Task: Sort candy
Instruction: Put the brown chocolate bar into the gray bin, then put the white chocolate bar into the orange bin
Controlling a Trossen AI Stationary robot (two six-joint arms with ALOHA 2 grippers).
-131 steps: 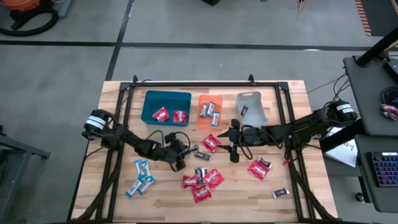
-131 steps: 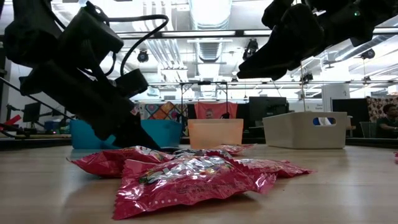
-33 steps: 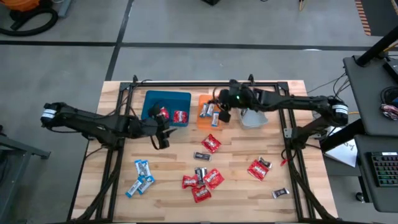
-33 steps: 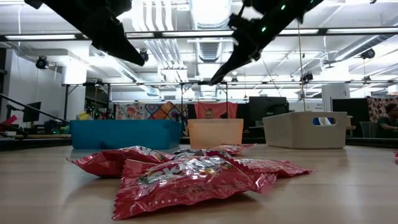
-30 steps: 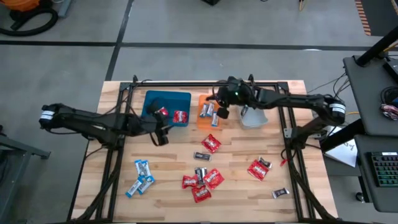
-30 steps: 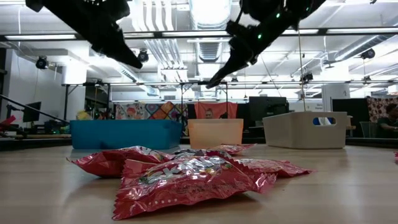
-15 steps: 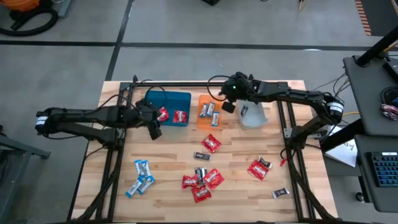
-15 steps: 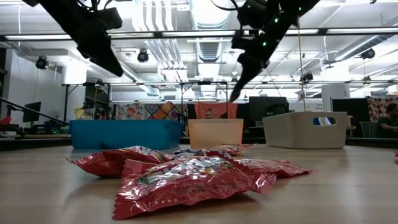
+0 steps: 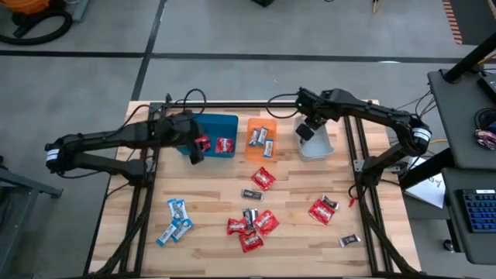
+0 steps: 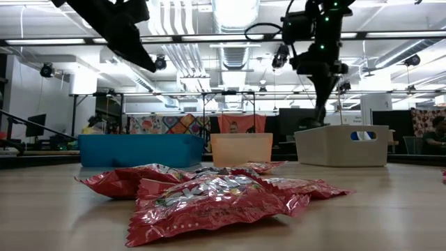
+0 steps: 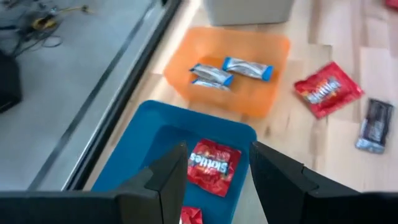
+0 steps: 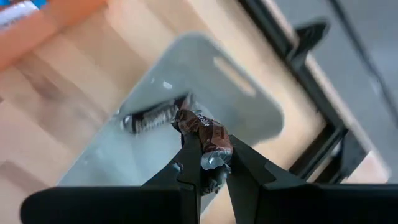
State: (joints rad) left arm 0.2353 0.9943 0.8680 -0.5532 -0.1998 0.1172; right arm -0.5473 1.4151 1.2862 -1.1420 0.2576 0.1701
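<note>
My right gripper (image 9: 308,130) hangs over the grey tray (image 9: 322,143), shut on a dark brown candy (image 12: 204,138). One dark candy (image 12: 152,116) lies in that tray. My left gripper (image 9: 194,151) hovers over the blue tray (image 9: 221,124), its fingers (image 11: 219,149) open with nothing seen between them. Two red candies (image 9: 225,145) lie in the blue tray. Blue-and-white candies (image 9: 261,138) lie in the orange tray. More candy is scattered flat on the table: red (image 9: 249,229), blue-and-white (image 9: 177,218), dark (image 9: 252,194). My right gripper pinches the brown candy by one end (image 12: 208,157) between its two fingertips. The rest of the wrapper sticks out past the tips. The fingers come from above, pointing steeply down. The candy hangs clear above the grey tray (image 12: 205,74).
The three trays stand in a row along the table's far side. A black frame rail (image 9: 248,103) runs along the far edge behind them. Red candy (image 10: 209,199) lies close to the low camera. A red and a dark candy (image 9: 322,209) lie at the near right.
My right gripper has swung from above the orange tray toward the table's right edge, over the grey tray, and has tipped to point steeply down, still shut on the brown candy. My left gripper has risen and moved toward the far edge, over the blue tray.
</note>
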